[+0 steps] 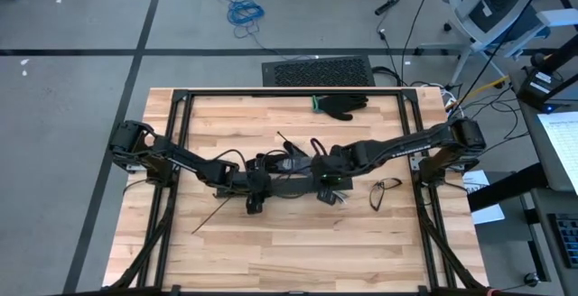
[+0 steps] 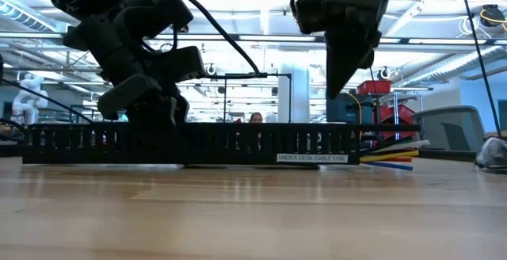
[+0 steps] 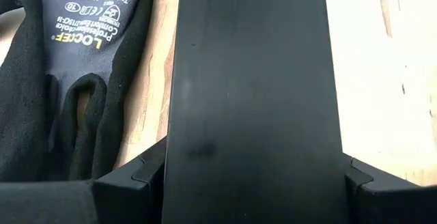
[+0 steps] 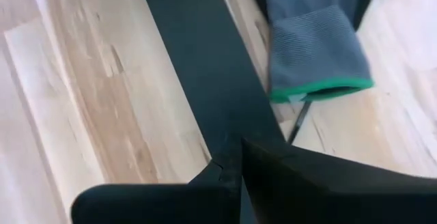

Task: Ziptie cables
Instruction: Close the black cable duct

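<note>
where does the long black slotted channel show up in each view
High view: black channel lies mid-table under both grippers.
Low view: it spans the picture, label facing us, coloured cables at its right end.
Left wrist view: between the left gripper's fingers.
Right wrist view: runs diagonally.
Shared landmark: grey work glove beside it.

"UNDER DESK CABLE" label on channel (image 2: pixel 190 145); "LOCCEF" on glove (image 3: pixel 75 53)

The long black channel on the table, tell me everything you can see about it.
The black channel is a long, straight strip of matte dark plastic with slotted side walls and a white label. It lies flat across the wooden table. Coloured cables stick out of one end. The left gripper straddles it, fingers either side; the right gripper is shut above it. A grey glove lies alongside.
</note>
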`<act>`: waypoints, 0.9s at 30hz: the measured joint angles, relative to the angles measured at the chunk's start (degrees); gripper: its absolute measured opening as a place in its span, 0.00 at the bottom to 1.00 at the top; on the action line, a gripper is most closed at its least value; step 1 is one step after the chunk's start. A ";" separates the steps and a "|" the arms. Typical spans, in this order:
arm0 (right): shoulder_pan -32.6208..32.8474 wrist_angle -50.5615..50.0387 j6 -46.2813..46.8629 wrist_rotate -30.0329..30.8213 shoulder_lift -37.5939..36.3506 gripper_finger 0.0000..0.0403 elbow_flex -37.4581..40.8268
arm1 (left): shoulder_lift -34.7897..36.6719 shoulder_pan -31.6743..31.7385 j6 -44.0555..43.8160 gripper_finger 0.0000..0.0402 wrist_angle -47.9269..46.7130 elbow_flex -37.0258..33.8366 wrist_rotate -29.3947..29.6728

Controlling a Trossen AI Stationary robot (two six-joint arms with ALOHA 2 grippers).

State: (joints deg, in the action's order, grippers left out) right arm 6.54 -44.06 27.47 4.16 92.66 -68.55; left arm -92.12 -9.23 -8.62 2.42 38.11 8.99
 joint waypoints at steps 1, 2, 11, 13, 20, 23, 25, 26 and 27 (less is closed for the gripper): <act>0.09 0.38 -0.17 0.02 0.61 0.00 0.00 | 0.00 0.00 -0.01 0.59 0.05 0.00 0.00; 0.17 1.09 -0.29 0.00 1.34 0.00 0.00 | 0.00 0.00 -0.01 0.59 0.05 0.00 -0.01; 0.35 8.38 -1.57 -2.92 9.67 0.00 -0.16 | -0.01 0.00 -0.06 0.59 -0.72 -0.06 -0.57; 0.47 9.89 -1.59 -3.80 11.24 0.00 -0.30 | -0.02 -0.02 -0.07 0.59 -1.03 -0.09 -0.56; 1.25 20.25 -0.70 -6.15 14.23 0.00 -0.13 | -0.02 0.00 -0.09 0.59 -1.38 -0.07 -0.42; 1.06 23.59 1.15 -6.12 14.37 0.00 0.04 | -0.02 0.00 -0.35 0.59 -1.38 -0.07 -0.18; 0.91 24.94 2.10 -5.70 14.38 0.00 0.07 | -0.02 0.06 -0.29 0.59 -1.24 -0.07 -0.17; 0.79 25.41 2.57 -5.74 14.38 0.00 0.07 | -0.02 0.04 -0.31 0.59 -1.11 -0.07 -0.29; 0.66 25.84 3.01 -6.01 14.37 0.00 0.07 | -0.02 0.03 -0.31 0.59 -1.06 -0.07 -1.14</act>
State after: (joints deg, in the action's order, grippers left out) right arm 7.20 -18.21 30.47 -1.84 107.03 -68.49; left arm -92.14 -9.20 -8.93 1.36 38.04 7.85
